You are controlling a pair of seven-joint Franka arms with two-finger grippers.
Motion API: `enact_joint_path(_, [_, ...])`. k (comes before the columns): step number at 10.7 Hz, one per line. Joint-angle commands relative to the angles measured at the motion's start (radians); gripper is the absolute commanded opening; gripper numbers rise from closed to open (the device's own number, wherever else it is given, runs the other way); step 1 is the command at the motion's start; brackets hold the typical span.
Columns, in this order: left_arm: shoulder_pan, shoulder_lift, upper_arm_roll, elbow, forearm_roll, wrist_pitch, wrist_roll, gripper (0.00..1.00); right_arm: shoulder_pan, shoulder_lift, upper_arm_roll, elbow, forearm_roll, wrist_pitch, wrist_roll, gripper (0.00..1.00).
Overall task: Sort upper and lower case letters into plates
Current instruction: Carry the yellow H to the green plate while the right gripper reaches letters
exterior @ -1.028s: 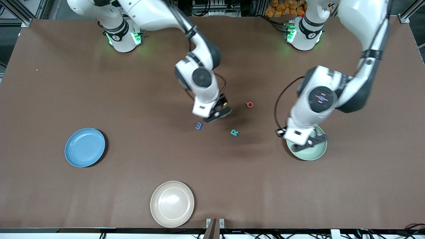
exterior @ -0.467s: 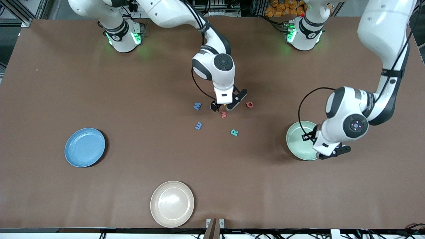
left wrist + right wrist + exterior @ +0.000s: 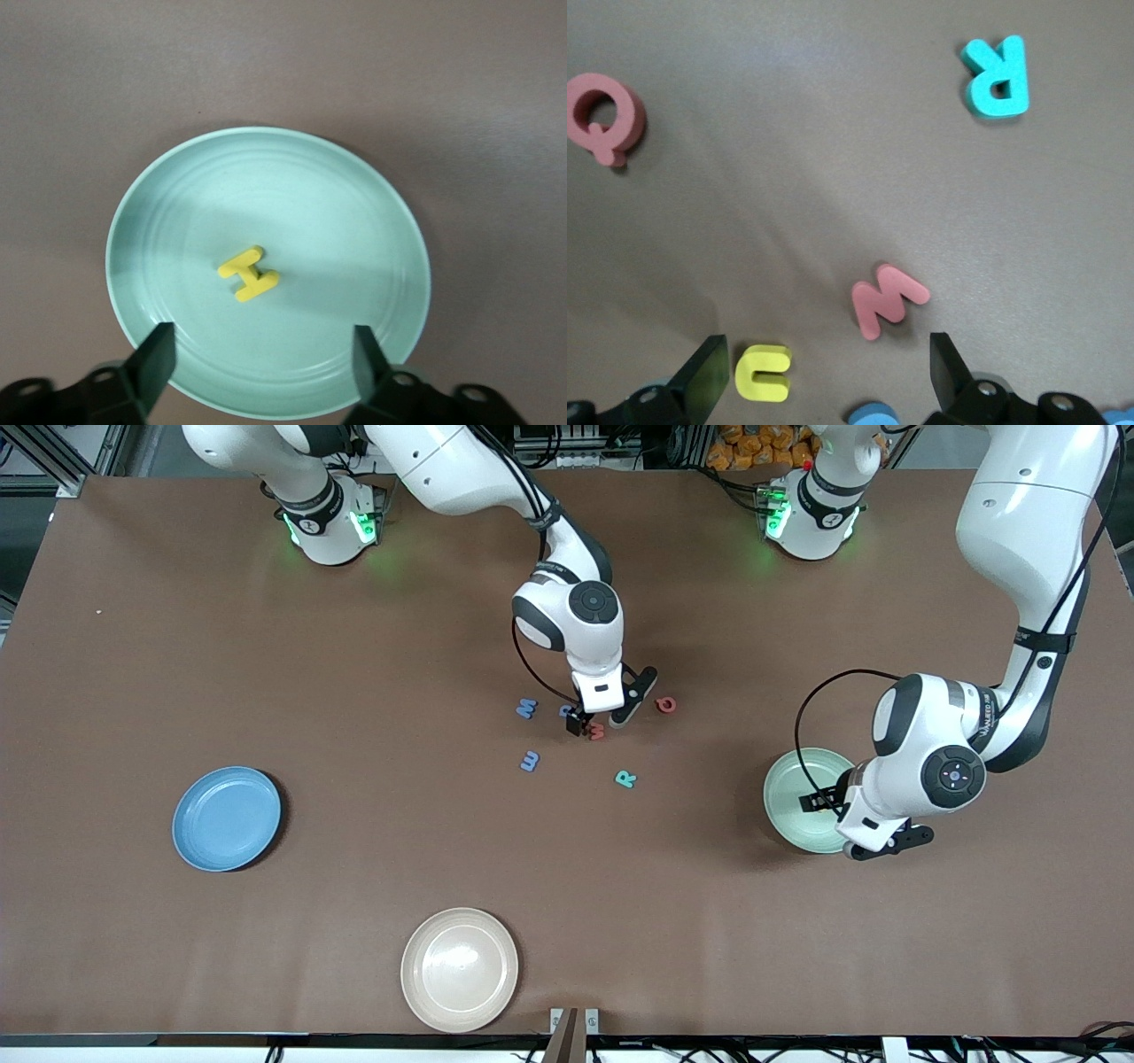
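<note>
**Yellow letter in the green plate**

Yellow letter (image 3: 249, 274) lies in the mint plate (image 3: 784, 815); the left gripper (image 3: 263, 359) hovers over it, fingers spread. The right gripper (image 3: 604, 722), fingers apart, hangs over the red letter (image 3: 889, 299) among scattered letters; the blue plate (image 3: 226, 817) holds none.

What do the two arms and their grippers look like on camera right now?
Both arms are glossy white with dark grey joint bands and round dark caps at the wrist joints. A black cable loops beside each wrist. The bases glow green. The left gripper and right gripper have white bodies with black fingers; the wrist views show those fingers as dark, flat-faced wedges.
</note>
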Motion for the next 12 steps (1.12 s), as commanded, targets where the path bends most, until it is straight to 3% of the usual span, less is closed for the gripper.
enact_joint_path(1, [-0.015, -0.024, -0.019, 0.001, 0.009, -0.01, -0.012, 1.0, 0.005, 0.009, 0.003, -0.001, 0.024, -0.01, 0.042, 1.0])
enact_joint_path(11, [-0.038, -0.137, -0.045, 0.005, 0.008, -0.049, -0.009, 1.0, 0.037, 0.001, 0.003, -0.022, 0.052, -0.018, 0.08, 1.0])
enact_joint_path(12, [-0.038, -0.14, -0.045, 0.005, 0.008, -0.049, -0.009, 1.0, 0.037, 0.001, 0.003, -0.022, 0.052, -0.019, 0.077, 0.68])
